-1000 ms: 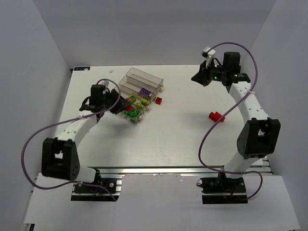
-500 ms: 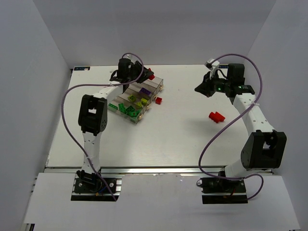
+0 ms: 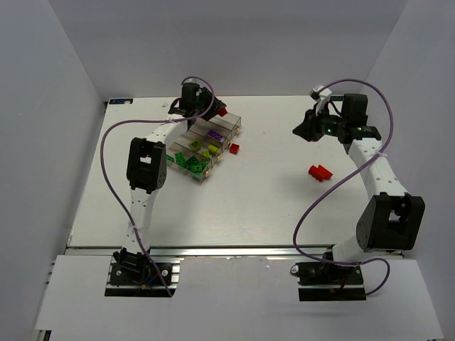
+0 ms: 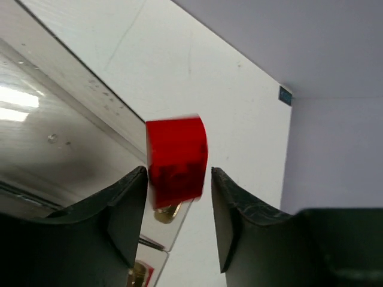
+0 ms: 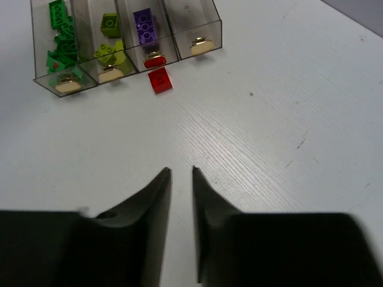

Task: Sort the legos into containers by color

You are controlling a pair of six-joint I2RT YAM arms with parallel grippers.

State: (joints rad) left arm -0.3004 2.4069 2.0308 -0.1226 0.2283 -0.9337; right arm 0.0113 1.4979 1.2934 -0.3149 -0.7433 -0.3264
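Up close, the left gripper [image 4: 178, 176] has its two dark fingers [image 4: 122, 209] on either side of a small red plastic brick [image 4: 176, 152]. One finger lies against the brick and a thin strip of light shows at the other. I cannot tell whether the brick is clamped or loose, and its top edge is blurred. Gripper and brick hang over the stepped tray of four clear smoky plastic bins [image 3: 229, 124], above the bin farthest from the arm bases. That bin's clear wall and a gold knob [image 4: 164, 213] show just under the brick.

The right gripper [image 5: 181, 171] has its jaws a narrow slit apart with nothing between them. It hovers above the white table [image 5: 269, 119], well to the right of the tray, with the tray's knobbed ends ahead of its fingers.

Inside the tray, the bin nearest the arm bases holds green bricks [image 5: 58, 30]. The next bin holds lime-yellow bricks [image 5: 109, 45], and the third holds a purple brick [image 5: 145, 27].

A second red brick [image 5: 160, 79] lies on the table just in front of the tray, beside the knobbed end of the third bin. More red lego [image 3: 320, 172] lies on the table well to the right of the tray. Whether it is one piece or two I cannot tell.
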